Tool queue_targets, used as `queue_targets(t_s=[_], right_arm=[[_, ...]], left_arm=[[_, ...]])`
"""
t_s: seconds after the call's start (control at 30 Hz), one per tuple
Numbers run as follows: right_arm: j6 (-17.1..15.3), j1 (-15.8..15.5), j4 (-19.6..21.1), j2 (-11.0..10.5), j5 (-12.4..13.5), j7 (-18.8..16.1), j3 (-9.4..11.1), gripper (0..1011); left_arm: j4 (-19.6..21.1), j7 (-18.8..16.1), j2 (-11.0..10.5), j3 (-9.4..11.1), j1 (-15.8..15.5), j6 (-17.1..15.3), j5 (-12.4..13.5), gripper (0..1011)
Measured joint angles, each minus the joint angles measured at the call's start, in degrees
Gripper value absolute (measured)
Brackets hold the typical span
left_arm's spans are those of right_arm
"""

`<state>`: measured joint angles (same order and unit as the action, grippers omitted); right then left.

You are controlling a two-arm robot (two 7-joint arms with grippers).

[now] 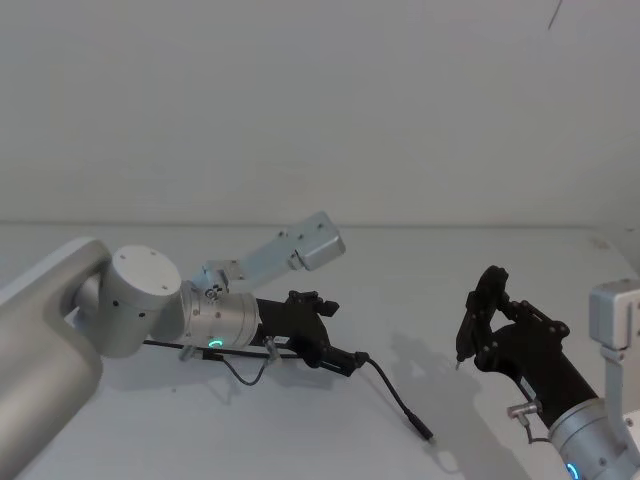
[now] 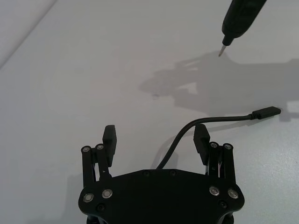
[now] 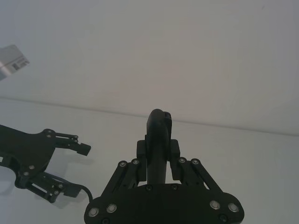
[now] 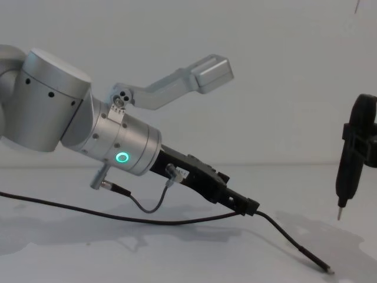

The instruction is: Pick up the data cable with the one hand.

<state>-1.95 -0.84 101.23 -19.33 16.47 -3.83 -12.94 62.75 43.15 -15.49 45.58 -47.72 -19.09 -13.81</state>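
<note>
White table (image 1: 450, 270) under my left claw (image 2: 155, 133): it hangs low, fingers apart around the cable (image 2: 224, 119), ready to pinch. My right claw (image 3: 158, 150) sits aside, clamped on a pen tool (image 3: 158, 123).

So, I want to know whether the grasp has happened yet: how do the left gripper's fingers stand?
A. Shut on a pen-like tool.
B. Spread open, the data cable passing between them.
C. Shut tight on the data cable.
B: in the left wrist view the left gripper is spread wide, the data cable running out between its fingers unclamped. The right gripper holds the pen-like tool.
</note>
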Motion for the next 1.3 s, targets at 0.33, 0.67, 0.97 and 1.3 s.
queue_targets(t_s=[0.33, 0.67, 0.97, 1.3], right_arm=[[0.00, 0.00, 0.00, 0.00, 0.00, 0.00, 0.00, 279], [0.00, 0.00, 0.00, 0.00, 0.00, 0.00, 0.00, 279], [0.00, 0.00, 0.00, 0.00, 0.00, 0.00, 0.00, 279], [0.00, 0.00, 0.00, 0.00, 0.00, 0.00, 0.00, 279]], left_arm=[[-4.60, 3.55, 1.50, 1.59, -2.43, 2.49, 0.25, 1000], [-8.82, 5.64, 3.19, 2.67, -4.11, 4.40, 0.50, 1000], [-11.29, 6.40, 4.27, 2.95, -4.87, 4.81, 0.77, 1000], [-12.60, 6.80, 4.90, 3.05, -5.24, 5.01, 0.92, 864]])
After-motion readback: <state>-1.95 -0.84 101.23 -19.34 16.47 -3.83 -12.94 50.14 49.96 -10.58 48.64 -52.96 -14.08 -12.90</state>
